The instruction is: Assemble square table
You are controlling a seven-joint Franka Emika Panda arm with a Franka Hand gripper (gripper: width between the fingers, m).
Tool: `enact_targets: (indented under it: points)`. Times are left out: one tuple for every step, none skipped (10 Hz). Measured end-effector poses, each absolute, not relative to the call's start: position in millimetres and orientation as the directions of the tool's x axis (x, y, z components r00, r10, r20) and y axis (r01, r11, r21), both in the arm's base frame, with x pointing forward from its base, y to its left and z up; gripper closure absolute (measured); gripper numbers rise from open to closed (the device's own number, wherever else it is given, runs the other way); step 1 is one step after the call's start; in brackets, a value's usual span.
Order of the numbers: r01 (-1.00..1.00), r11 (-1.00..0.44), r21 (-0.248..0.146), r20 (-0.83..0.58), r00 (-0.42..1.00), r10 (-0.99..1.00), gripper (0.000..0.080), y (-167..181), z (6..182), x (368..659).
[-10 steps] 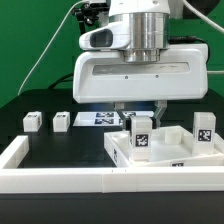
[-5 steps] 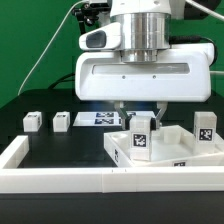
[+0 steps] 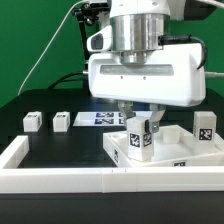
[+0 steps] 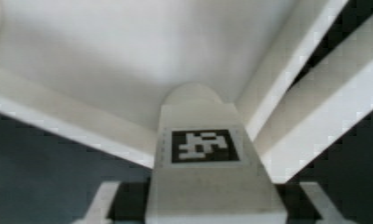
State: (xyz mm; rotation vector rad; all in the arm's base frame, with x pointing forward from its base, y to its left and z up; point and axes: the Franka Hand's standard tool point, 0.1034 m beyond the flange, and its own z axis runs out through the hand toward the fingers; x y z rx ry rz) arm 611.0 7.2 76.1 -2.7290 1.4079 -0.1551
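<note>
A white table leg (image 3: 140, 136) with a black-and-white tag stands upright in the near corner of the square tabletop (image 3: 176, 152), on the exterior view's right. My gripper (image 3: 140, 113) comes straight down from above and is shut on the leg's top. In the wrist view the leg (image 4: 209, 140) fills the gap between my two fingers (image 4: 108, 202), with the tabletop's raised rim and floor (image 4: 94, 50) beyond it. A second leg (image 3: 205, 129) stands at the tabletop's far right corner. Two loose legs (image 3: 33, 121) (image 3: 62, 121) lie on the black table to the left.
The marker board (image 3: 100, 118) lies flat behind the tabletop, partly hidden by my hand. A low white border wall (image 3: 60, 181) runs along the front and up the left side. A green backdrop and cables stand behind the arm.
My hand has turned about its vertical axis, and the held leg has turned with it in the tabletop's corner. The loose legs and the tabletop have stayed put.
</note>
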Motion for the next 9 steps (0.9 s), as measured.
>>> enact_targets:
  points:
    - [-0.881, -0.460, -0.109, 0.031, 0.460, -0.888, 0.0508, 8.4, 76.0, 610.3]
    - [-0.896, -0.431, -0.108, 0.023, 0.431, -0.902, 0.0508, 8.4, 75.9, 610.5]
    - [-0.932, -0.344, -0.115, 0.001, 0.346, -0.938, 0.0508, 8.0, 76.0, 610.4]
    - [-0.945, -0.306, -0.115, -0.004, 0.308, -0.951, 0.0508, 8.4, 76.0, 610.4]
    - [-0.952, -0.284, -0.116, -0.007, 0.287, -0.958, 0.0508, 8.4, 75.9, 610.4]
    - [-0.943, -0.312, -0.116, -0.003, 0.314, -0.949, 0.0508, 8.5, 75.9, 610.4]
    - [-0.931, -0.345, -0.117, 0.001, 0.347, -0.938, 0.0351, 8.5, 75.9, 610.4]
    - [-0.911, -0.394, -0.120, 0.010, 0.395, -0.918, 0.0226, 7.8, 76.0, 610.8]
    - [-0.879, -0.463, -0.116, 0.019, 0.464, -0.886, 0.0226, 9.3, 75.9, 610.7]
